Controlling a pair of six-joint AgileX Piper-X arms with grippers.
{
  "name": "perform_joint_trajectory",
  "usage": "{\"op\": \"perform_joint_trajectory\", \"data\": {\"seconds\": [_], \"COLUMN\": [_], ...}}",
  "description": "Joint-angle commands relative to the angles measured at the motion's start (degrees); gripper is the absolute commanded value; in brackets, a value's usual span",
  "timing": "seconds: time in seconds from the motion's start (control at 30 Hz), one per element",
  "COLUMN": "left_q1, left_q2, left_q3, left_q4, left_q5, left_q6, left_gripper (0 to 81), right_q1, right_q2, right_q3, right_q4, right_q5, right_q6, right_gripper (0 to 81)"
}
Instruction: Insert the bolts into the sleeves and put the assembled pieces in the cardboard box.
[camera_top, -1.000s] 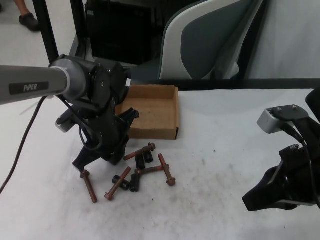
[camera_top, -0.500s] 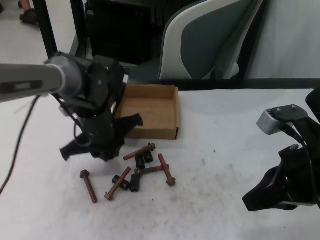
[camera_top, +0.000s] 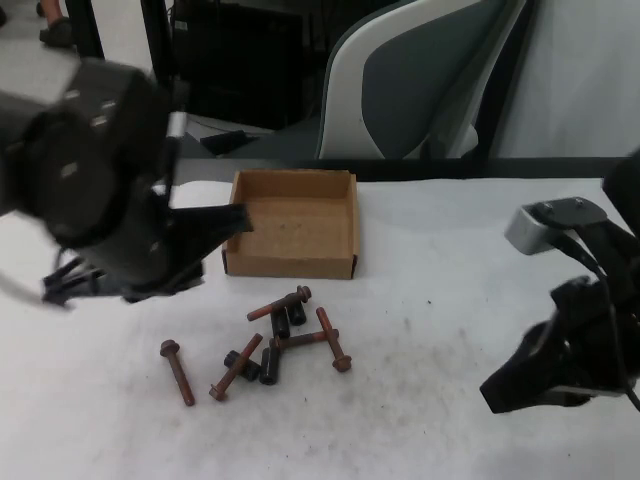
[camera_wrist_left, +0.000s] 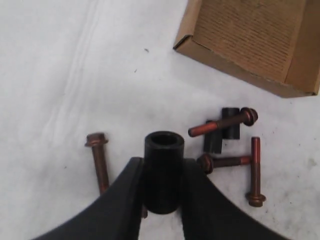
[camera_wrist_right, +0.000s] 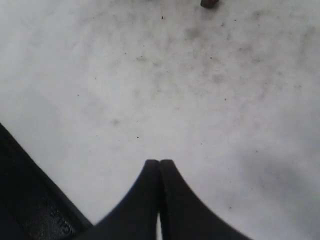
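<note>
In the high view, the left arm (camera_top: 100, 190) is seen above the left side of the table (camera_top: 430, 300), near the box (camera_top: 290, 264). The box is set at the far middle of the table. In front of it, bolts (camera_top: 280, 303) and dark sleeves (camera_top: 270, 364) are spread in a loose heap, with several touching or crossing. A lone bolt (camera_top: 178, 372) is laid just left of the heap, apart from it. The right arm (camera_top: 590, 340) is held low at the right side, with the right pincer (camera_top: 495, 392) well apart from the heap. A chair (camera_top: 420, 80) is placed behind the table.

In the left wrist view, the left pincer (camera_wrist_left: 164, 162) is shown clamped on one sleeve (camera_wrist_left: 164, 177). It is held upright between the fingers, above the table, with its open bore turned toward the camera. The lone bolt is seen on the table beside one finger. Three more bolts are seen past the other finger, one of them laid across a sleeve. A corner of the box is seen beyond them.

In the right wrist view, the right pincer is shown with its fingers pressed together, tip against tip. It is held over a speckled patch of table.
</note>
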Motion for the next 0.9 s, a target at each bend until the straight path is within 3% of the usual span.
{"op": "perform_joint_trajectory", "data": {"seconds": [0.0, 0.33, 0.43, 0.67, 0.87], "left_q1": [-0.11, -0.11, -0.11, -0.11, -0.11], "left_q2": [-2.17, -30.83, -38.6, -52.55, -60.13], "left_q3": [0.89, 13.69, 14.94, 14.96, 14.96], "left_q4": [-0.98, 3.01, 7.91, 21.17, 27.98], "left_q5": [-0.73, -1.0, -3.92, -8.17, -8.19], "left_q6": [0.46, 6.61, 10.65, 15.85, 15.85], "left_gripper": [0.8, 0.8, 0.8, 0.8, 0.8], "right_q1": [2.23, 12.32, 14.62, 18.37, 20.08], "right_q2": [2.84, 15.12, 19.15, 30.02, 39.15], "right_q3": [-5.24, -19.86, -24.53, -37.79, -49.91], "right_q4": [4.32, 6.6, 6.79, 9.58, 12.53], "right_q5": [-0.54, -0.54, -0.27, 0.26, 6.94], "right_q6": [-1.78, -0.43, 1.14, 2.24, 3.59], "right_gripper": [0.2, 0.2, 0.2, 0.2, 0.2]}}
